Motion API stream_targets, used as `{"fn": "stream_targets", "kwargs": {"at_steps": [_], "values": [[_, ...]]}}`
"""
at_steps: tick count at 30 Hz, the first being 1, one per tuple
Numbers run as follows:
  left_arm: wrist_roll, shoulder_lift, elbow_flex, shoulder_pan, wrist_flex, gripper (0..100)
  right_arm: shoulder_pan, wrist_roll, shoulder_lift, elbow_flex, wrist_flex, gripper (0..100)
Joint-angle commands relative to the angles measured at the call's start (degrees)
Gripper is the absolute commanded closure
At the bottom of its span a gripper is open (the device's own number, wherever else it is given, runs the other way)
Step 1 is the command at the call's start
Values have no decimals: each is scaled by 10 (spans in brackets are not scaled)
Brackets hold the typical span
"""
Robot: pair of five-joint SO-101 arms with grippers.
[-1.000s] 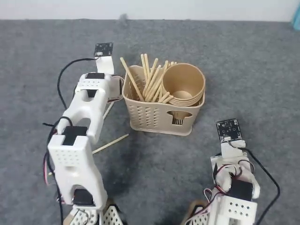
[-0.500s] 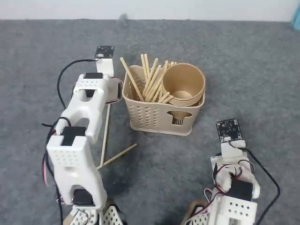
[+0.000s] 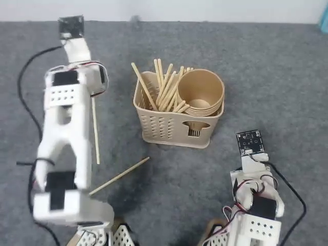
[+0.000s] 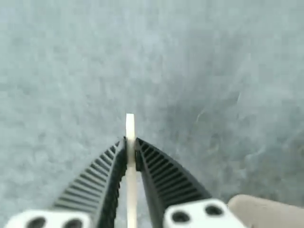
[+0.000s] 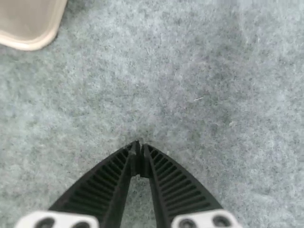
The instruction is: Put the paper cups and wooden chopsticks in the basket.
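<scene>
At the upper left of the high view, the left arm's fingers [image 4: 107,178] clamp a wooden chopstick [image 3: 95,130], held left of the basket [image 3: 169,128]. The basket, at centre, holds stacked paper cups [image 3: 201,92] and more chopsticks [image 3: 165,87]. A loose chopstick [image 3: 119,176] lies on the grey surface [image 3: 282,77] at lower left. The right arm's fingers [image 5: 114,180] are pressed together, empty.

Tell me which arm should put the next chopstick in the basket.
Left: the left gripper is shut on a chopstick beside the basket, while the right gripper is shut and empty.
</scene>
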Motion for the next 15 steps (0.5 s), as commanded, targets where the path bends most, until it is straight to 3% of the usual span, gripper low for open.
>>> {"fn": "stream_targets", "kwargs": {"at_steps": [1, 4, 9, 15], "values": [[29, -151, 32, 12, 0, 988, 0, 7, -6, -10, 5, 992], [33, -239, 68, 25, -29, 988, 0, 7, -6, -10, 5, 992], [34, -404, 221, 47, -178, 988, 0, 7, -6, -10, 5, 992], [34, -564, 378, 98, -303, 988, 0, 7, -6, -10, 5, 992]]}}
